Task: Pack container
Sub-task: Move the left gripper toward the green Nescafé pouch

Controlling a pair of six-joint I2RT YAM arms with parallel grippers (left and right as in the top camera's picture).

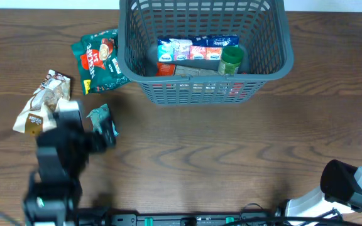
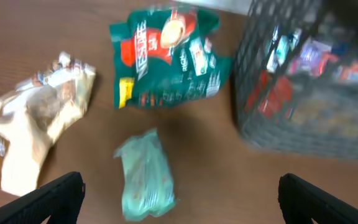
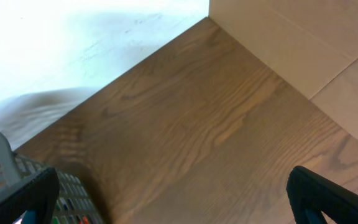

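Wooden table (image 1: 231, 150): left end effector (image 2: 180, 202) (fingers (image 2: 58, 196) spread) hovers above teal packet (image 2: 145, 177).

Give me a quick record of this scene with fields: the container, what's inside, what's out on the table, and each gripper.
container: dark grey slotted basket, far side of table
inside: colourful packets, green-lidded jar
on table: green Nescafe bag, beige bag, teal packet
left gripper: open, facing teal packet
right gripper: open, holding nothing
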